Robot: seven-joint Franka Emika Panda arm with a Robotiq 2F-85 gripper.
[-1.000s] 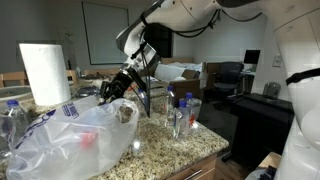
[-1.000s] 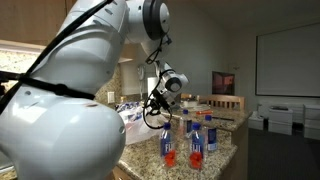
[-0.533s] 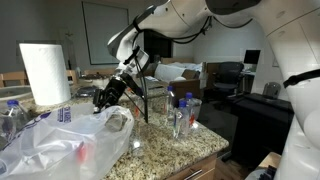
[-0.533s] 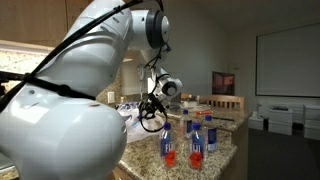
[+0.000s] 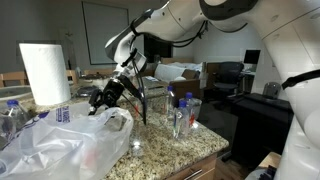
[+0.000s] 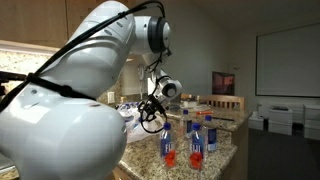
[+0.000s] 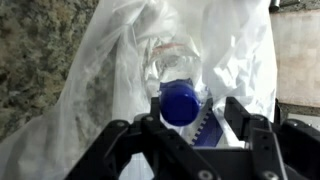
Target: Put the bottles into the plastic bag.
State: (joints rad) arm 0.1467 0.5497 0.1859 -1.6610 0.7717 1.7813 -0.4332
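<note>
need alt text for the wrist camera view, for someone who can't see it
A blue-capped bottle, cap toward the camera, is being released by the black end effector at the bottom of the frame, pointing into a crumpled clear plastic bag. Speckled granite counter shows on the left.

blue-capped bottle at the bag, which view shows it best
Wrist view: the bottle fills the centre between the jaws, blue cap toward the camera, plastic bag behind it. In both exterior views it is barely visible.
</note>
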